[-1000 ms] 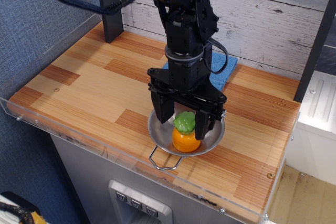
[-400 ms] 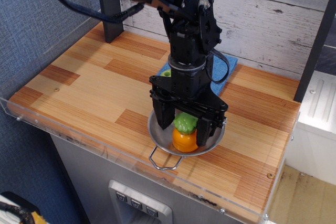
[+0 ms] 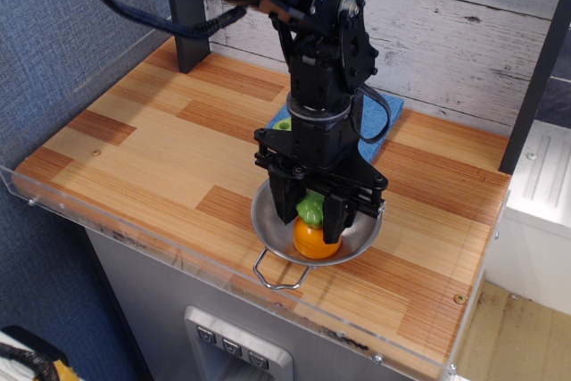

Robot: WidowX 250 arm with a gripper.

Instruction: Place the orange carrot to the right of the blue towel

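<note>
The orange carrot (image 3: 314, 238), with its green leafy top, sits in the steel bowl (image 3: 270, 229) near the table's front edge. My gripper (image 3: 310, 215) reaches straight down into the bowl, and its black fingers (image 3: 287, 210) are closed against both sides of the carrot's green top. The blue towel (image 3: 379, 117) lies behind the arm near the back wall, mostly hidden by the arm, with its right part showing.
A light green bit (image 3: 282, 124) shows at the left of the arm, by the towel. A black post (image 3: 185, 15) stands at the back left. A clear plastic rim (image 3: 143, 236) edges the table's front. Bare wood lies to the right of the towel (image 3: 446, 158).
The gripper's fingers have closed in from wide apart on either side of the carrot to pinching its green top. The carrot stays in the bowl.
</note>
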